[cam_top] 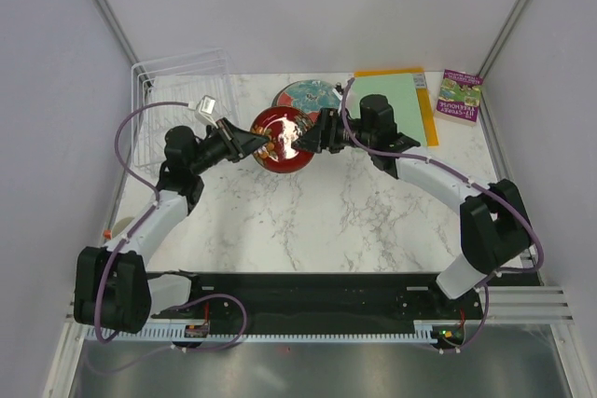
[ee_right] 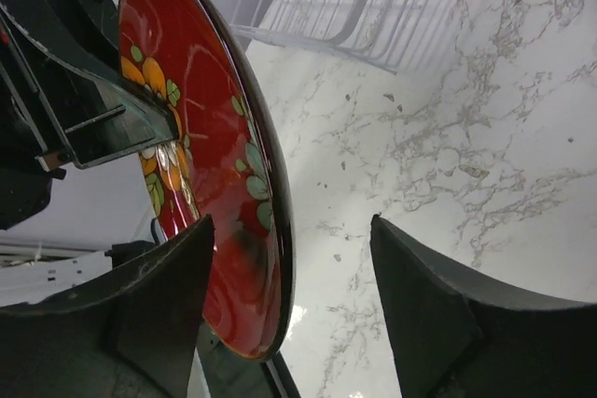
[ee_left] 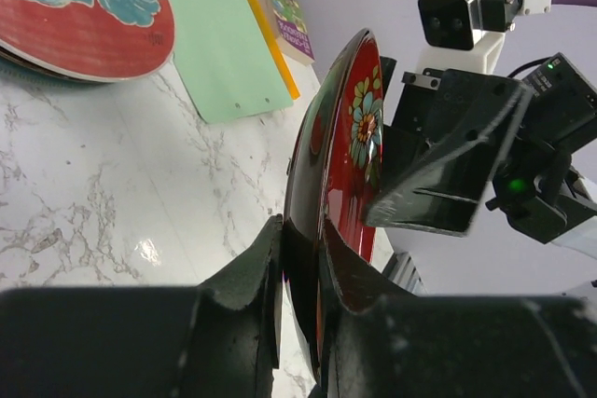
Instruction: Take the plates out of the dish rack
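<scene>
The marble desk [cam_top: 308,221] carries everything. The white wire dish rack [cam_top: 177,90] sits at its far left corner, and no plate shows in its slots from above. Toward the far right lies a light-green mat [cam_top: 396,100]. Between rack and mat sits a low stack of plates [cam_top: 312,92], flat, with a red one under a teal flower pattern on top; this looks like the drop-off pile. Just in front of it, over the middle of the desk, a red plate [cam_top: 284,142] painted with flowers is held in the air between the two arms. Its painted face is turned up toward the overhead camera and its dark underside toward the desk, though how level it sits I cannot tell. Being round it has no long axis; the line from one held rim to the other runs left to right. The left pincer [ee_left: 298,240] is nipped tight on the left rim, carrying it. The right pincer [ee_right: 289,230] stands wide open straddling the opposite rim, one finger [ee_right: 159,305] on the painted side, the other [ee_right: 438,314] well off the underside, gripping nothing. This reads as a handover, since the rack is on the left arm's side. A small book [cam_top: 460,97] lies at the far right.
</scene>
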Motion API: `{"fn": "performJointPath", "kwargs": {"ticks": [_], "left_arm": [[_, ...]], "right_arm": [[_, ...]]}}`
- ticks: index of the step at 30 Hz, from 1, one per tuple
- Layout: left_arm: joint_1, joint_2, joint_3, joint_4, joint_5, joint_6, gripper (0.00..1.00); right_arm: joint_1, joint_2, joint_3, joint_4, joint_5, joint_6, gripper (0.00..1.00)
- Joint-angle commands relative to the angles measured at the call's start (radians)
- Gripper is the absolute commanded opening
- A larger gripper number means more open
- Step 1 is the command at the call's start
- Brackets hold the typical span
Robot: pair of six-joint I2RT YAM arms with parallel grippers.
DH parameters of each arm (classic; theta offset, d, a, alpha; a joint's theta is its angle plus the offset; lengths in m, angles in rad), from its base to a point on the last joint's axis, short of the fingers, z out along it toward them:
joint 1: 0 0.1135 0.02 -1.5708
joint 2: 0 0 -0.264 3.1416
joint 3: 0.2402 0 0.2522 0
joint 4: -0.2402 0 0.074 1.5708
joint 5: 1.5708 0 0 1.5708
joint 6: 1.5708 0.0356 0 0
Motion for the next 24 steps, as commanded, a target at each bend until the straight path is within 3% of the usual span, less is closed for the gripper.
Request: {"fn": "performJointPath", "kwargs": {"ticks": [1, 2, 4, 7, 8, 11, 15, 17, 24], "left_arm": [[-0.022, 0.021, 0.006, 0.157, 0.034, -0.072, 0.02], [-0.022, 0.025, 0.004, 0.159, 0.034, -0.068, 0.02], [-0.022, 0.033, 0.001, 0.159, 0.033, -0.060, 0.02], [-0.022, 0.028, 0.013, 0.078, -0.001, 0.004, 0.22], [-0.022, 0.025, 0.026, 0.011, -0.030, 0.029, 0.43], [-0.020, -0.011, 0.043, -0.114, -0.160, 0.132, 0.58], [-0.020, -0.087, 0.055, -0.359, -0.442, 0.268, 0.64], [-0.020, -0.135, 0.049, -0.401, -0.568, 0.325, 0.67], [-0.022, -0.255, 0.010, -0.442, -0.640, 0.399, 0.67]], "right_arm": [[0.006, 0.030, 0.049, 0.087, -0.052, 0.019, 0.60], [0.007, 0.037, 0.051, 0.087, -0.047, 0.017, 0.32], [0.006, 0.041, 0.066, 0.078, -0.032, -0.004, 0.00], [0.007, 0.038, 0.106, -0.015, 0.054, -0.070, 0.00], [0.007, 0.038, 0.120, -0.048, 0.098, -0.095, 0.00], [-0.009, 0.055, 0.182, -0.120, 0.193, -0.159, 0.00], [-0.063, 0.138, 0.325, -0.203, 0.273, -0.205, 0.00], [-0.104, 0.217, 0.382, -0.229, 0.269, -0.210, 0.00], [-0.196, 0.530, 0.748, -0.299, 0.209, -0.166, 0.00]]}}
